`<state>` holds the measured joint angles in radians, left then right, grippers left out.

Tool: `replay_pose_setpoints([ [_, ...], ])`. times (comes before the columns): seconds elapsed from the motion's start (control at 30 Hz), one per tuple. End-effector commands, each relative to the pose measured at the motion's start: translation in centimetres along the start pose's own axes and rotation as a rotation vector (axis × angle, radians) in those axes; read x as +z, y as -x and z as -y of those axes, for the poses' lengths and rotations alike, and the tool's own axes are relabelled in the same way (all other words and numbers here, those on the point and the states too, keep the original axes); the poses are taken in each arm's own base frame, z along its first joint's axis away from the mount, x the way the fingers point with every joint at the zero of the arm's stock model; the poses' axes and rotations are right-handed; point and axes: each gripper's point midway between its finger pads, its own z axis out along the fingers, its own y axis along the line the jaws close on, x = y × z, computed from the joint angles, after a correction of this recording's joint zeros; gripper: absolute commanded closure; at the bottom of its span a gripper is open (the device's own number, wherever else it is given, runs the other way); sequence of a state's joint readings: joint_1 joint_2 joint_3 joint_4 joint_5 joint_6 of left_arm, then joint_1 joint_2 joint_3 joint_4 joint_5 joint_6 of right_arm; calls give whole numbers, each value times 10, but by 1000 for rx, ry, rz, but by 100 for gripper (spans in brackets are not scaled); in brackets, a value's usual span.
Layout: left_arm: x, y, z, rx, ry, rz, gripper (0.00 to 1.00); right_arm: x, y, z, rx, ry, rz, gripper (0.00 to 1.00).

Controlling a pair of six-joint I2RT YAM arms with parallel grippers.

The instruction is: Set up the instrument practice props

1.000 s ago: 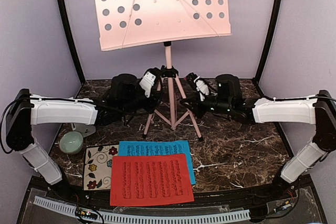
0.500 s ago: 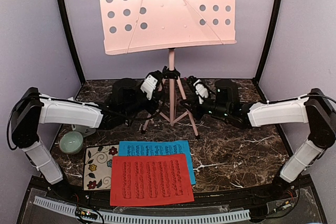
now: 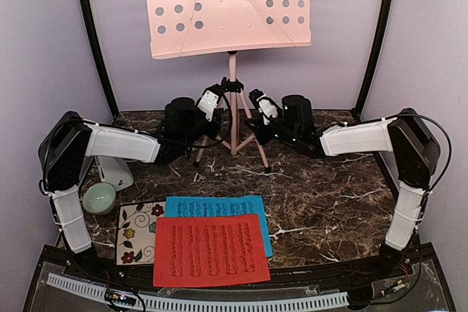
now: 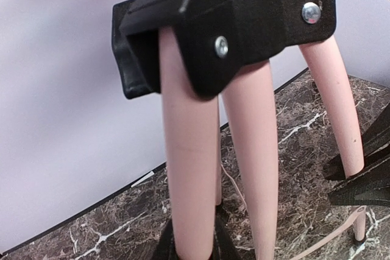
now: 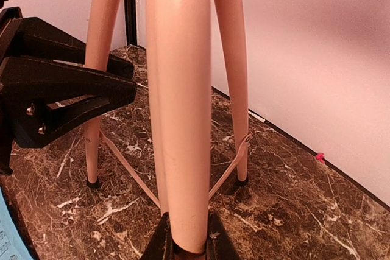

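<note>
The top of the music stand's [image 3: 232, 100] holed desk [image 3: 230, 12] is cut off at the top edge of the view from above. The white metronome [image 3: 121, 177] is mostly hidden behind the left arm, so we see only a bit of it by the green bowl [image 3: 99, 197]. From above we cannot make out the tips of the jaws. The wrist views show only their black tips at the bottom edge. There we see the left jaws clenched on a pink leg [image 4: 190, 175] of the stand. The right jaws are clenched on a second leg [image 5: 183, 120]. Each leg fills the narrow gap. The stand is at the back of the worktop [image 3: 329, 195], in the middle, near the back wall. It stands upright: its pole runs up and down, and the desk faces the front, toward the arms. Two of its feet look to rest on the marble in the right wrist view. The blue sheet [image 3: 219, 206] and the red sheet [image 3: 210, 250] lie flat at the front. The red one lies partly over the blue one, beside the flower tile [image 3: 135, 231].
</note>
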<state>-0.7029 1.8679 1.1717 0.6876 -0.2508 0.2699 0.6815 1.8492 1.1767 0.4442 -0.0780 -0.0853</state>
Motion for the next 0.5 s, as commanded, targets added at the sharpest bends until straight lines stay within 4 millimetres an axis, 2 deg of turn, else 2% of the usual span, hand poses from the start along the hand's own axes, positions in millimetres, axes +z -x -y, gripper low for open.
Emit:
replay_pose_setpoints([
  [0.0, -2, 34, -72, 25, 207, 72, 100, -14, 16, 100, 70, -303, 24, 100],
  [0.23, -19, 26, -67, 27, 133, 11, 100, -28, 8, 84, 120, -229, -32, 100],
  [0.43, -37, 14, -58, 43, 67, -43, 100, -51, -16, 77, 143, -226, -118, 100],
  [0.47, -39, 12, -65, 42, 74, -53, 100, -55, -18, 77, 144, -230, -126, 100],
])
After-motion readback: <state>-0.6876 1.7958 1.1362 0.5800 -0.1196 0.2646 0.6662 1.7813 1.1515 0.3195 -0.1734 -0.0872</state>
